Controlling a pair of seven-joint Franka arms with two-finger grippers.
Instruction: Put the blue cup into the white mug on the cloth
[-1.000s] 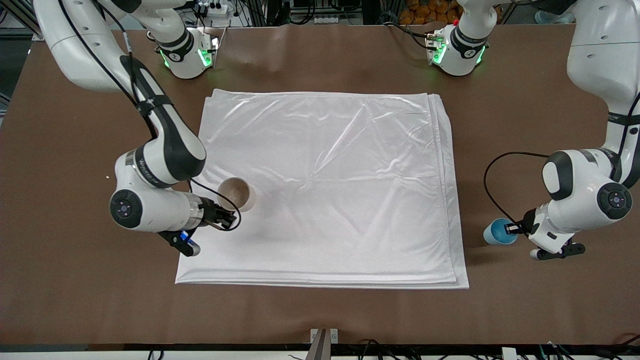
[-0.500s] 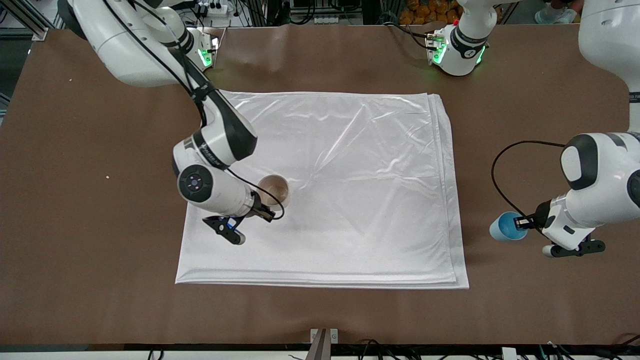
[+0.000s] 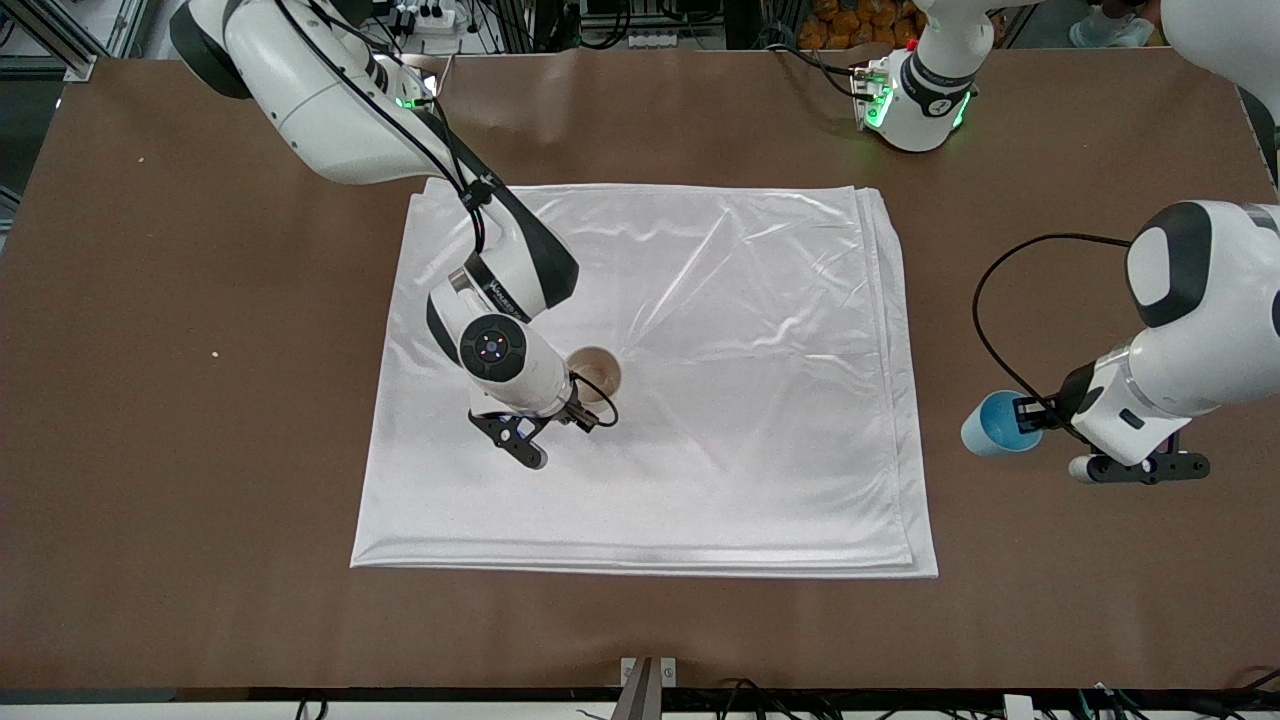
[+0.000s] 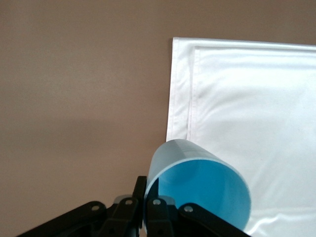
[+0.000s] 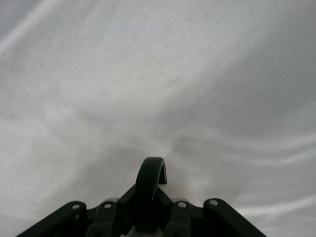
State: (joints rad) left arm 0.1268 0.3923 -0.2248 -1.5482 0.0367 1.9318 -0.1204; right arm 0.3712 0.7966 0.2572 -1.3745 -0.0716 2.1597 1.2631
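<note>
The white mug [image 3: 594, 373] with pale beige inside hangs from my right gripper [image 3: 585, 415], which is shut on its black loop handle [image 5: 150, 177] over the middle of the cloth [image 3: 720, 300]. I cannot tell whether the mug touches the cloth [image 5: 148, 74]. My left gripper [image 3: 1025, 412] is shut on the rim of the blue cup [image 3: 990, 424] and holds it tilted over the bare table beside the cloth's edge at the left arm's end. In the left wrist view the blue cup [image 4: 197, 192] sits at the gripper [image 4: 146, 197], with a cloth corner [image 4: 247, 98] past it.
The brown table [image 3: 150, 400] surrounds the cloth on all sides. The left arm's base [image 3: 915, 100] with green lights stands at the table's edge farthest from the front camera. A black cable [image 3: 1000, 300] loops from the left wrist.
My right gripper has carried the white mug from near the cloth's edge toward its middle. My left gripper has risen with the blue cup and shifted it slightly toward the cloth.
</note>
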